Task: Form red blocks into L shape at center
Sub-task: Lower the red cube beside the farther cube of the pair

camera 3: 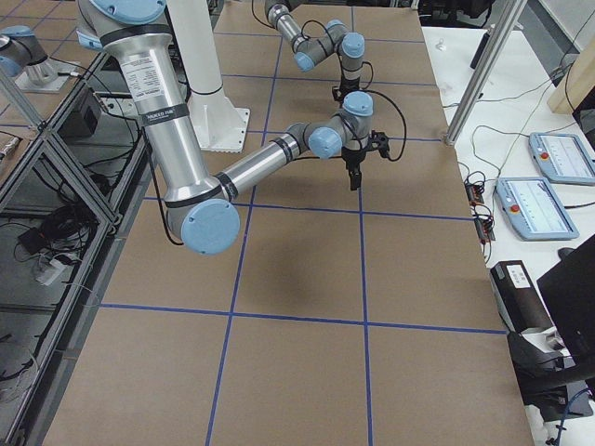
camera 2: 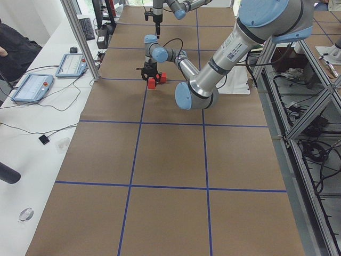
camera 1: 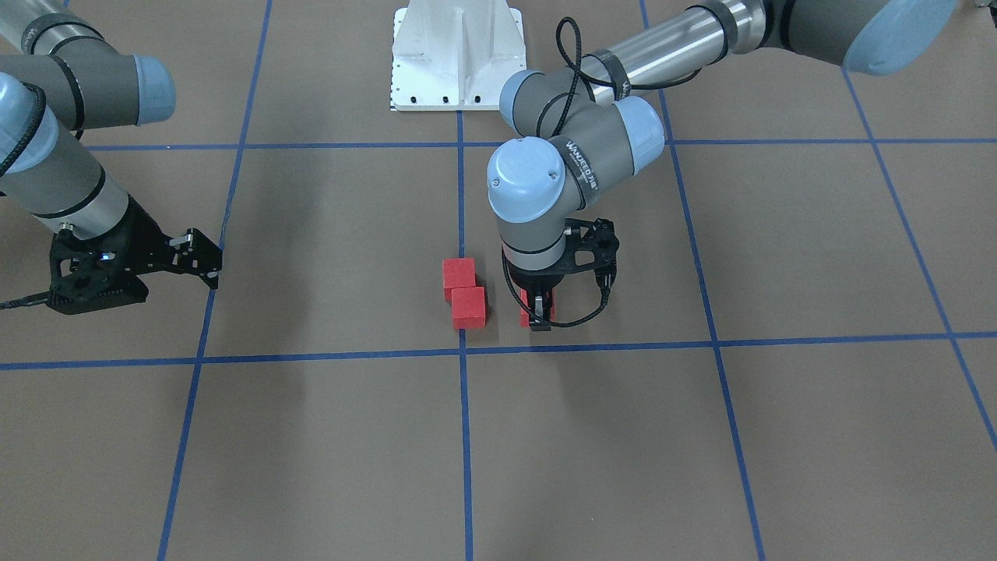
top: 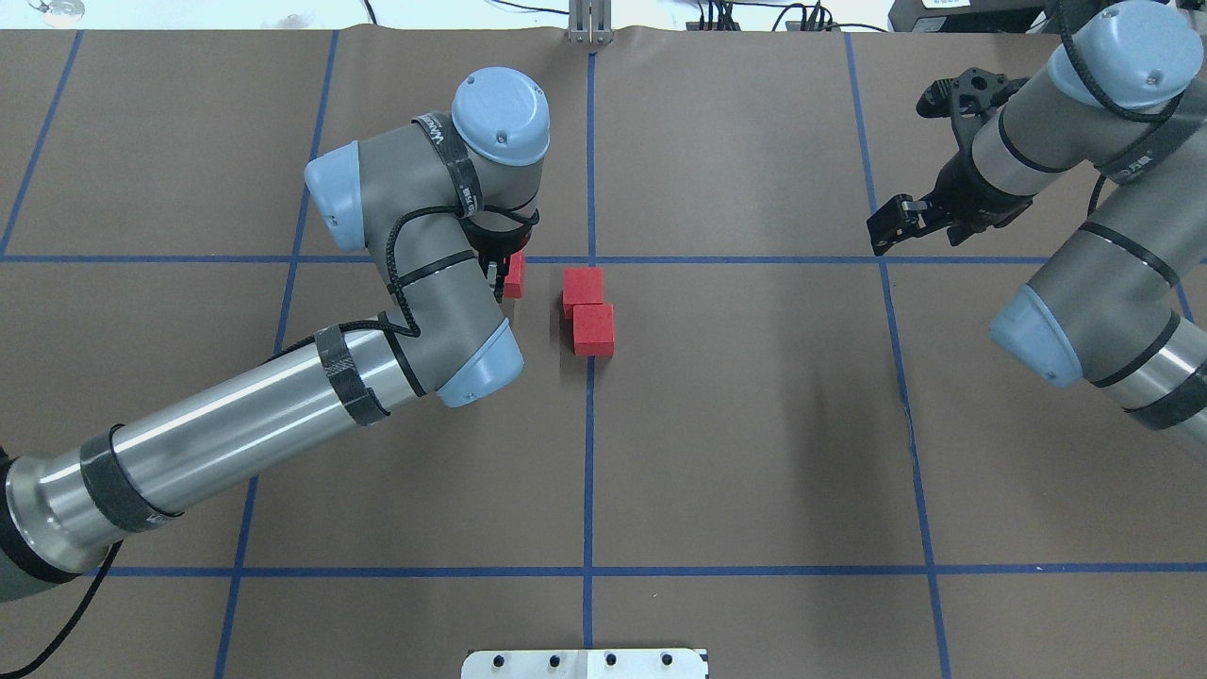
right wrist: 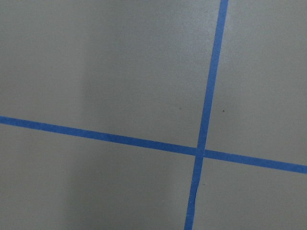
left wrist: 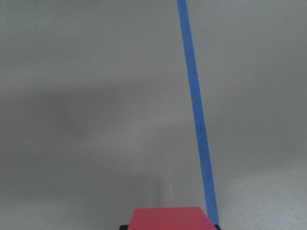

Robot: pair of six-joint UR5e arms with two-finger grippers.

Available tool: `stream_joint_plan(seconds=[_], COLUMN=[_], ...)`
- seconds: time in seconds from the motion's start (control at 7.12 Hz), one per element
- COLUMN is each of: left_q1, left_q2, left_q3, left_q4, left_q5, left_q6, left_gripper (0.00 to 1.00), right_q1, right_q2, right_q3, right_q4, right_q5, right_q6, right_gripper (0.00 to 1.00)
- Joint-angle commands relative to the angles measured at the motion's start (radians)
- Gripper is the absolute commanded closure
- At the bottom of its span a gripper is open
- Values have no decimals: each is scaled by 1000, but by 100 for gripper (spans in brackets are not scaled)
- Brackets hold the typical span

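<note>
Two red blocks [camera 1: 459, 274] [camera 1: 468, 305] lie touching, slightly offset, just on the robot's side of the center [camera 1: 463, 351]; the overhead view has them [top: 583, 286] [top: 594, 328] below the tape crossing [top: 591, 259]. My left gripper [camera 1: 539, 315] points straight down, shut on a third red block [camera 1: 548, 310] [top: 515, 276] [left wrist: 170, 219], a small gap to the pair's side. I cannot tell whether that block rests on the surface. The wrist hides most of it from above. My right gripper [camera 1: 206, 261] [top: 896, 226] hovers far off over a tape line, open and holding nothing.
The white robot base [camera 1: 458, 54] [top: 585, 663] stands at the table's robot side. Blue tape lines [right wrist: 207, 96] divide the brown surface into squares. Control tablets [camera 2: 32, 85] [camera 3: 544, 195] lie on the white bench beyond the table's far edge.
</note>
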Motion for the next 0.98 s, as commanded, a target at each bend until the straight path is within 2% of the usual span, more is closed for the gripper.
stream_joint_plan(seconds=[0.0,0.84], left_q1=[5,34], left_q2=[-26,-83], left_q3=[35,129], left_q4=[1,-8], left_q5=[-2,-3], left_q6=[-36,-83], left_gripper=[100,100], right_q1=[-1,-8], right_q2=[-5,-13], right_q3=[9,19], right_q4=[-2,-2], right_q5=[0,2], right_q6=[3,10], right_gripper=[1,1])
